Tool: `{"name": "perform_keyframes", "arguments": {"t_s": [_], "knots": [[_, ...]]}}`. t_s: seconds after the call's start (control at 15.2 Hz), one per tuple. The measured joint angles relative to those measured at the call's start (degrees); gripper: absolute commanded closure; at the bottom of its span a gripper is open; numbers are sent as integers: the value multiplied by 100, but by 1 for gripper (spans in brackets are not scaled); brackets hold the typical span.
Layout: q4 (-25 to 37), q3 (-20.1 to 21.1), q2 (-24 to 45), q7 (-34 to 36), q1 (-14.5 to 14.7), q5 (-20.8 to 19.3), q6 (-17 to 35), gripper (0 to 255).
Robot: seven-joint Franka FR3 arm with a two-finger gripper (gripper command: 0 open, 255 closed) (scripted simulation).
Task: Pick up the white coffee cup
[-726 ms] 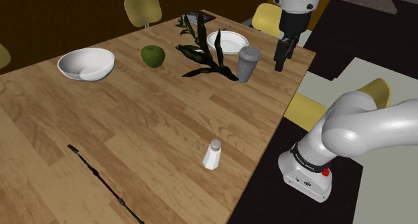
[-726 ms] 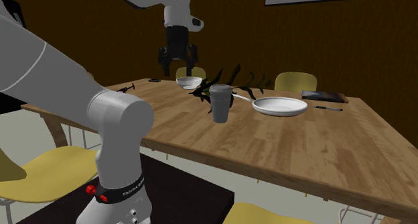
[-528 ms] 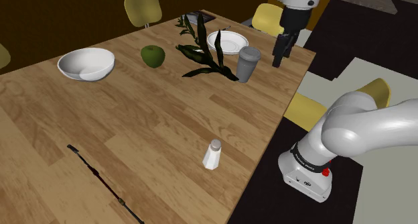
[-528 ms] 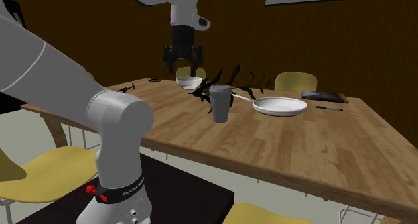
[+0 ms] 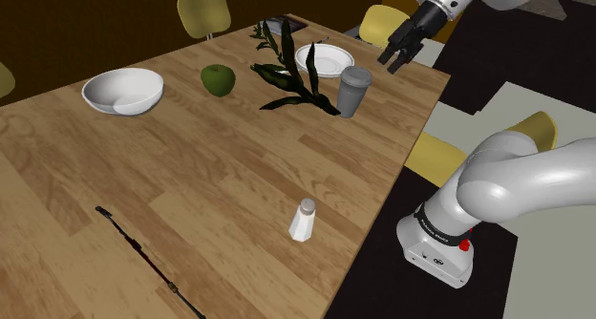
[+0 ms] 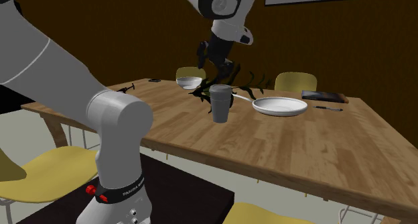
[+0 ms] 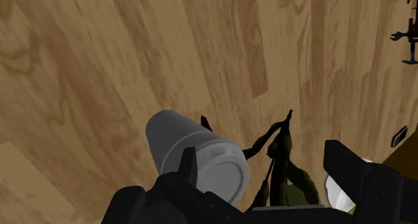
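Shoulder view: holding the black two-finger gripper (image 5: 393, 61) tilted in the air and spread open, up over the far edge of the wooden table (image 5: 191, 183), near the grey lidded cup (image 5: 353, 91) standing upright beside the dark leafy sprig (image 5: 287, 74) and the round white plate (image 5: 324, 59). Second exterior view: hovering above and in front of the cup, touching nothing. Wrist view: looking down along the cup, its lid showing just beside one black finger (image 7: 187, 169), unclasped, with the sprig lying between the parted fingers.
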Motion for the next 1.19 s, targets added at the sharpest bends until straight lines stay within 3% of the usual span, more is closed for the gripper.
{"name": "perform_keyframes", "arguments": {"t_s": [0.2, 0.33, 0.46, 0.92, 0.99, 1.19], "knots": [[-68, -1052, 296, -665, 266, 958, 558, 0], [-48, -1848, 536, -1197, 605, 1692, 798, 0], [-87, -2362, 655, -1567, 849, 2185, 933, 0], [-309, -2865, 904, -2154, 1103, 2455, 1174, 0], [-318, -2895, 927, -2193, 1126, 2470, 1190, 255], [-327, -2921, 949, -2229, 1149, 2488, 1210, 255]]}}
